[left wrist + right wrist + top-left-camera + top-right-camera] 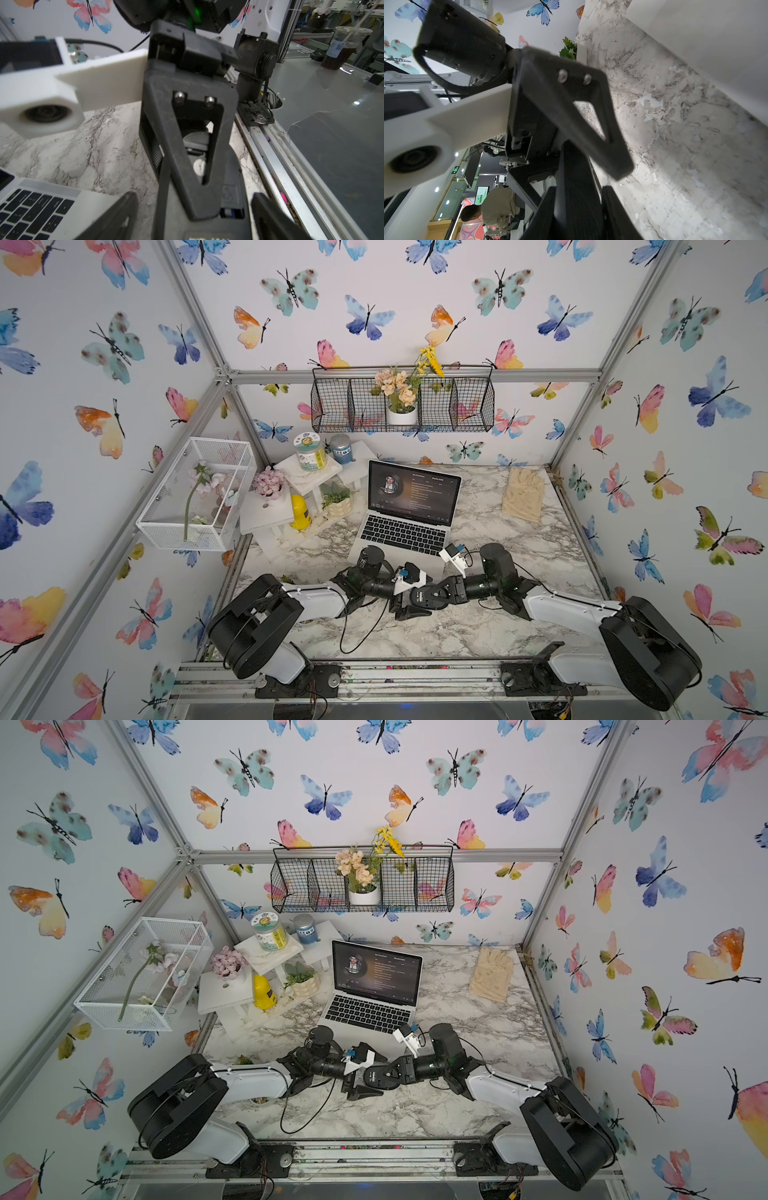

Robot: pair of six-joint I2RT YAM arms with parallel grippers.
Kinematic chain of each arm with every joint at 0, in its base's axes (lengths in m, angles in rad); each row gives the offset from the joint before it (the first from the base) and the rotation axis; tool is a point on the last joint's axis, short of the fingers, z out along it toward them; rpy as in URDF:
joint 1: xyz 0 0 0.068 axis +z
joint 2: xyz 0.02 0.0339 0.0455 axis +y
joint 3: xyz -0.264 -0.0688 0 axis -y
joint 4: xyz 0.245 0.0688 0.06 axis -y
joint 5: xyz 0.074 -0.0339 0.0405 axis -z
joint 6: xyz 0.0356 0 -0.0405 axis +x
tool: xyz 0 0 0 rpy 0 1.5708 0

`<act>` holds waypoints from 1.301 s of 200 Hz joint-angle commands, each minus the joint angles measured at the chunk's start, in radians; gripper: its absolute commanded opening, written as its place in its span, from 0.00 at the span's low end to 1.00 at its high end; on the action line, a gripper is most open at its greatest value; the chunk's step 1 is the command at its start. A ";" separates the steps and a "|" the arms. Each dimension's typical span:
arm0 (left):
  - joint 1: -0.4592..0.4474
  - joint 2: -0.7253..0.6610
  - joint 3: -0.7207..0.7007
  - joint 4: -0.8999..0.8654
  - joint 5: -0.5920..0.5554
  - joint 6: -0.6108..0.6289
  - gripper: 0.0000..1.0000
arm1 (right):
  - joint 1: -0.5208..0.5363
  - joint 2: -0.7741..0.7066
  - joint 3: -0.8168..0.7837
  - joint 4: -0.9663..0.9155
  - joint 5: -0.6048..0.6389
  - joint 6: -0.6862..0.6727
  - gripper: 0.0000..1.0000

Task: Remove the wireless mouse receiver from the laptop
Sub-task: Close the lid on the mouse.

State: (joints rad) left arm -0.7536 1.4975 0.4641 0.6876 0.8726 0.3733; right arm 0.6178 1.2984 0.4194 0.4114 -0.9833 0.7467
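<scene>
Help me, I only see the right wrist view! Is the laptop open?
Observer: Yes. In both top views the laptop stands open, with a music player on its screen.
Operator: What's the black thing in my tool?
Observer: A mouse. Seen from above, the right tool holds it label side up, in front of the laptop.
Operator: Anything else around?
Observer: Pale gloves lie at the far right corner.
</scene>
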 commanded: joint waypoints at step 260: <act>0.014 -0.097 -0.061 0.078 -0.152 -0.072 0.99 | -0.003 0.012 0.005 0.019 -0.087 -0.008 0.11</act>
State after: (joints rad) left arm -0.7433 1.4364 0.4019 0.7292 0.7773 0.3275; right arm 0.6102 1.3014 0.4194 0.4309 -1.0302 0.7403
